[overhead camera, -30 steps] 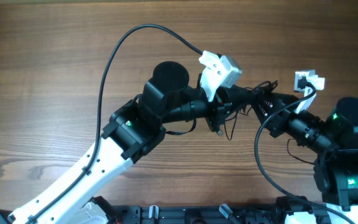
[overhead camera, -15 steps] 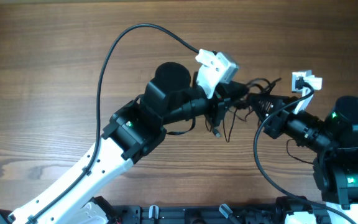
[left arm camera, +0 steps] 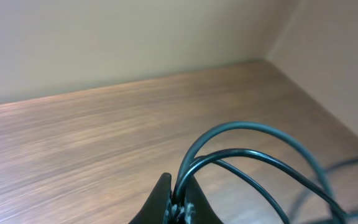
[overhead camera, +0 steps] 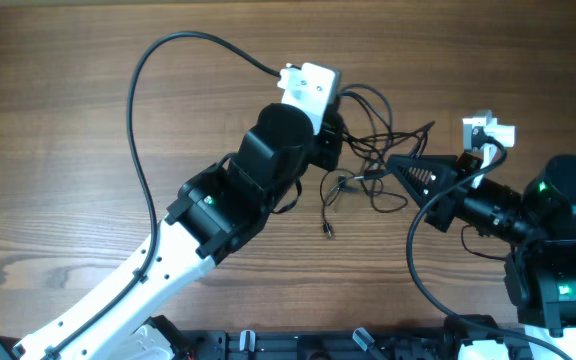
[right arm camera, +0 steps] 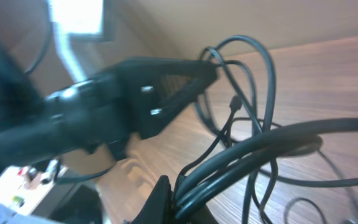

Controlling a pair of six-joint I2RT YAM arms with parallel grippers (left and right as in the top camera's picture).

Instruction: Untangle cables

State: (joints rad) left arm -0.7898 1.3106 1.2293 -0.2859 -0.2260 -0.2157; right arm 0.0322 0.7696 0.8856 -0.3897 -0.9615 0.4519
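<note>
The left gripper (overhead camera: 331, 148), clamped on strands of the cables (overhead camera: 353, 177), is drawing them toward the far left while the right gripper (overhead camera: 396, 163), just pinched shut on other strands, is anchoring them, so the mid-table tangle is spreading into looser loops.

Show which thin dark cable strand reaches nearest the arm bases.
The strand trailing from near the left end effector, tipped by a small plug; the rest of the thin dark cables loop farther away.

Wood tbl (overhead camera: 68, 120) — brown, streaky grain.
</note>
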